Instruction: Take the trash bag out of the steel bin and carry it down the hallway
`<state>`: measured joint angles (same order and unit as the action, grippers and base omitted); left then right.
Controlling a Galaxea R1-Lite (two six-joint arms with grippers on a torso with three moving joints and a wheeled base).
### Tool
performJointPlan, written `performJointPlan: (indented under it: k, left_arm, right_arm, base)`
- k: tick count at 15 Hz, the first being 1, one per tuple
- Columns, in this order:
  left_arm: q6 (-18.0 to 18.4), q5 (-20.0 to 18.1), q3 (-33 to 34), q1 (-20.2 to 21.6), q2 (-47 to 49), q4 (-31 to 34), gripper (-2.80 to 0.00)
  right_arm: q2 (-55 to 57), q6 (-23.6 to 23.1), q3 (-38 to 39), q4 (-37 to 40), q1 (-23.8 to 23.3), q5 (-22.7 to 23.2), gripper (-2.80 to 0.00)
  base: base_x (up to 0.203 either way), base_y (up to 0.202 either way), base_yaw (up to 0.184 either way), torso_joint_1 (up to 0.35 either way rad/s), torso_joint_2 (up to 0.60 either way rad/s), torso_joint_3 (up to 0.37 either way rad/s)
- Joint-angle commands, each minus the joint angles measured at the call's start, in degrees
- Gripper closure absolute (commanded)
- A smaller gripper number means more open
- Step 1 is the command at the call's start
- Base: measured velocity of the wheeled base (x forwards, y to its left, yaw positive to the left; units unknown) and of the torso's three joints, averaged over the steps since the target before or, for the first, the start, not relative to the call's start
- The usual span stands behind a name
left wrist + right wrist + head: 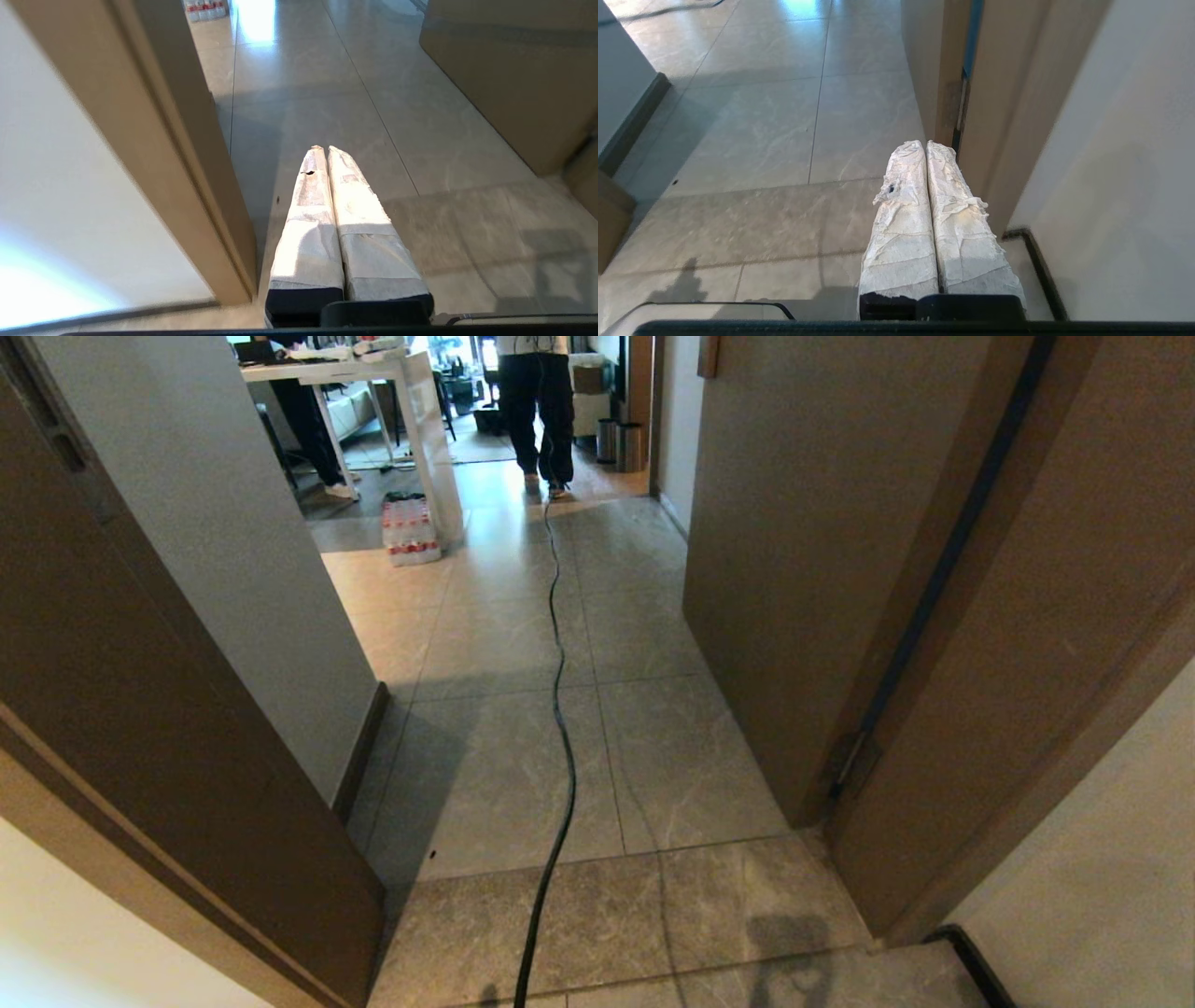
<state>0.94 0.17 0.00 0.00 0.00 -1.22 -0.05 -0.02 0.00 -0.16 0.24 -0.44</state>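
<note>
While the head view shows neither arm, each wrist view shows its own gripper. The left gripper has its white-wrapped fingers pressed together on nothing, hanging over the floor just beside a brown door frame. The right gripper is likewise closed and empty, near another door frame and a pale wall.

The head view shows the black cable running along the hallway of grey-beige stone tiles. Further along it, a pack of bottles sits at the foot of a white table. Beyond the cable's far end a person stands, and beside them are two steel bins. The trash bag cannot be made out.
</note>
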Motion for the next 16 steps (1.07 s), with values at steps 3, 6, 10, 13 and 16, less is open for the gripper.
performJointPlan:
  k: [3,6,10,13,16]
  left_arm:
    - [-0.2,0.1,0.6,0.0,0.0,0.2,0.0]
    - [0.0,-0.1,0.6,0.0,0.0,0.1,0.0]
    - [0.7,-0.2,0.6,0.0,0.0,0.1,0.0]
    - [0.2,0.0,0.6,0.0,0.0,0.2,0.0]
    - [0.0,0.1,0.6,0.0,0.0,0.0,0.0]
  right_arm:
    - [0.0,0.0,0.0,0.0,0.0,0.0,0.0]
    - [0.0,-0.1,0.0,0.0,0.0,0.0,0.0]
    - [0.0,-0.1,0.0,0.0,0.0,0.0,0.0]
    - [0.0,-0.1,0.0,0.0,0.0,0.0,0.0]
    - [0.0,-0.1,0.0,0.0,0.0,0.0,0.0]
  base:
    - [-0.137,0.0,0.0,0.002,0.0,0.004]
    - [0.0,0.0,0.0,0.0,0.0,0.0]
    - [0.0,0.0,0.0,0.0,0.0,0.0]
    - [0.0,0.0,0.0,0.0,0.0,0.0]
    - [0.021,0.0,0.001,0.002,0.0,0.002]
